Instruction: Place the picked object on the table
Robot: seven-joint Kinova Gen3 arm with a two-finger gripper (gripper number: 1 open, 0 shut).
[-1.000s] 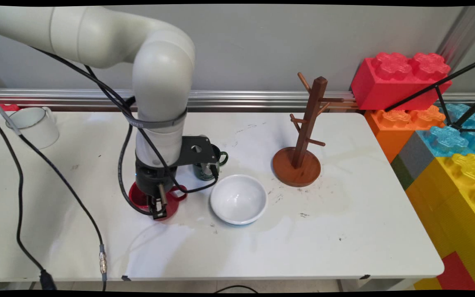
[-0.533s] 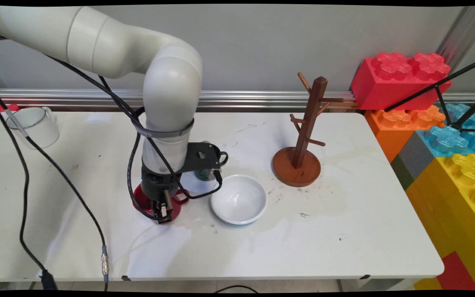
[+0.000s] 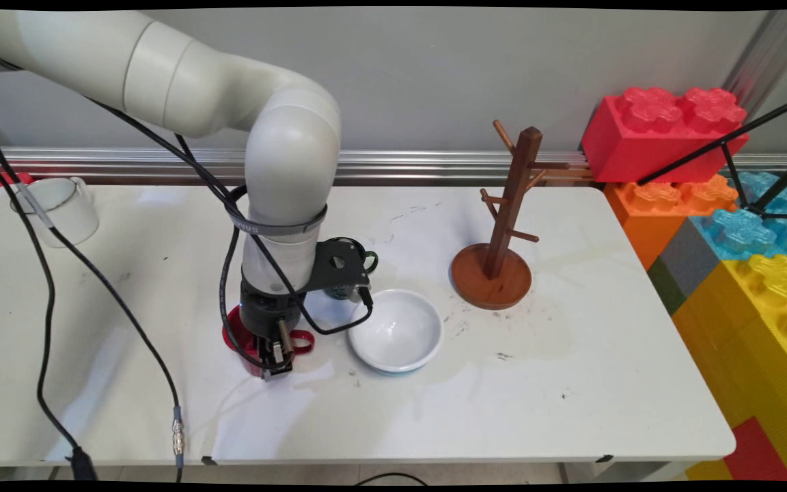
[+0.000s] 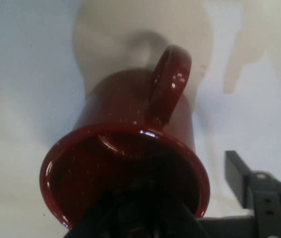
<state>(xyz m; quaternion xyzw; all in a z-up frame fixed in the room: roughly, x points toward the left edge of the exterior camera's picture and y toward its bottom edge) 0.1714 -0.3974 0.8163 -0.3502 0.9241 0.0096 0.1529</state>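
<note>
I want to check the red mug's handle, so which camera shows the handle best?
The hand view: the red mug fills it, with its looped handle and open rim in plain sight. In the main view the gripper and arm cover most of the mug; the handle's whole loop shows.

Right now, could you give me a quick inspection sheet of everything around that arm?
Surface: white table, scuffed, with dark specks and faint stains.
Thing at the pincer: red mug, its mouth towards the hand camera.
Clutter: white bowl just right of the red mug; dark green mug behind the arm, mostly hidden; wooden mug tree, pegs bare; white mug at the far left.
Pincer: pincer is down at the red mug's rim; I cannot tell whether it is gripping.
Cables: black cables hang from the arm and trail over the table's left side.
Surroundings: giant coloured toy blocks on the right; grey wall behind.
</note>
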